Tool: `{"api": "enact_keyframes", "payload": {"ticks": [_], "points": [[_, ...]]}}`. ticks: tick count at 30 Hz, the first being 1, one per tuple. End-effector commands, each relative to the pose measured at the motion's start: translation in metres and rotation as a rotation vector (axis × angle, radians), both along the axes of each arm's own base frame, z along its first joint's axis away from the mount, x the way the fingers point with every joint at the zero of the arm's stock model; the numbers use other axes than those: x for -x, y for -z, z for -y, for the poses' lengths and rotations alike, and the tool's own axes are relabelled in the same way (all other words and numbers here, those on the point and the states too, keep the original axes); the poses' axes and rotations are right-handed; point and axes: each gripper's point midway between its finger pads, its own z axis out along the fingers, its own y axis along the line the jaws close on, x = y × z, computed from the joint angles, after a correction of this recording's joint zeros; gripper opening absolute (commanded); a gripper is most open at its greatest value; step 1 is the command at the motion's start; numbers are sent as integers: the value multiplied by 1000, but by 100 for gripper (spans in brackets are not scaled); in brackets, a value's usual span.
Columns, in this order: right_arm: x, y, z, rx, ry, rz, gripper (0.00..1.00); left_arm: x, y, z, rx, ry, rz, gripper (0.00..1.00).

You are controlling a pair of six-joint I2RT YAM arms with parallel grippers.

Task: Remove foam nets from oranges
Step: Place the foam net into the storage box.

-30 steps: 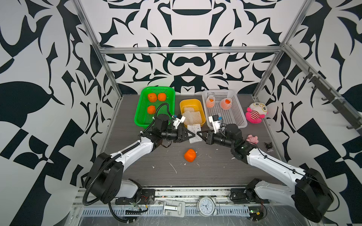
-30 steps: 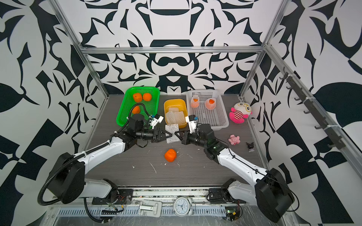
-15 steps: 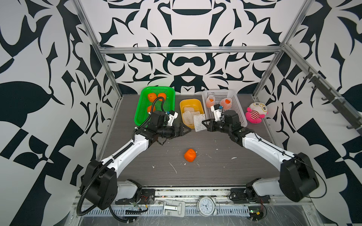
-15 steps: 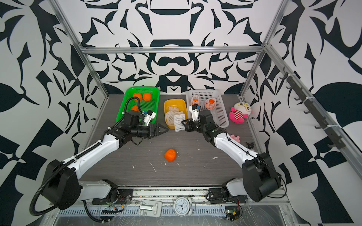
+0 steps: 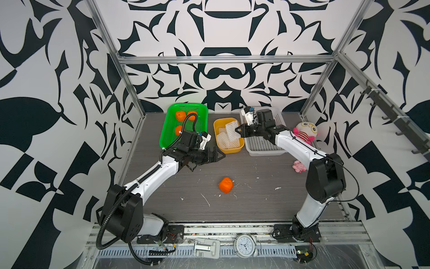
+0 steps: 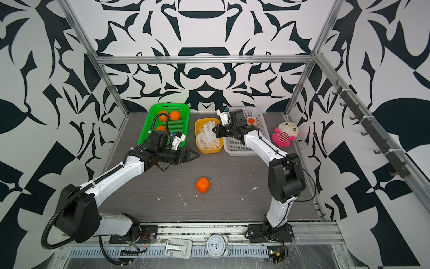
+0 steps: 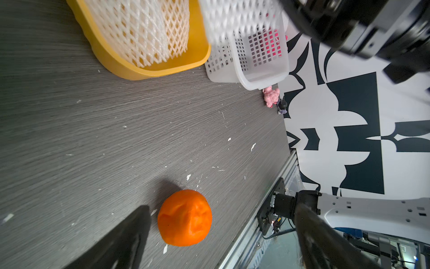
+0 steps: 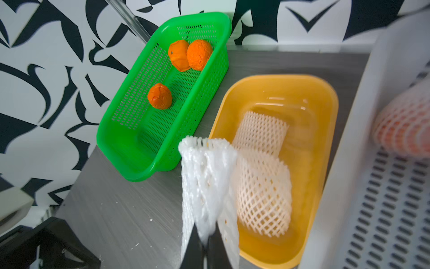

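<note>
Right hand (image 8: pixel 204 240) is pinched tight on one end of a foam net (image 8: pixel 207 177), dangling it over the yellow tub (image 8: pixel 325 130), where other empty nets (image 8: pixel 263 186) lie flat. Left hand (image 5: pixel 217 155) is spread wide with nothing in it, hovering over the counter (image 5: pixel 186 186) just beside the tub's front corner, and the bare orange (image 5: pixel 225 184) sits loose on the counter nearer the front, apart from both hands. Three more oranges (image 8: pixel 160 95) are in the green basket (image 8: pixel 116 144), plus two netted oranges (image 8: pixel 404 130) in the white basket (image 5: pixel 263 149).
</note>
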Motion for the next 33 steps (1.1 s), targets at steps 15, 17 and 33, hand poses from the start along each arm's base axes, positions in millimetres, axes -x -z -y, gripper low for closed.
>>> {"api": "enact_keyframes", "payload": {"ticks": [15,17,33], "points": [[-71,10,2,587,-367,574,0,-2,0,-8,-18,15,56,99],[-77,12,0,618,-394,608,0,-2,0,-8,-18,12,55,100],[-100,43,-35,693,-574,682,0,0,4,-15,-27,-4,51,99]]}}
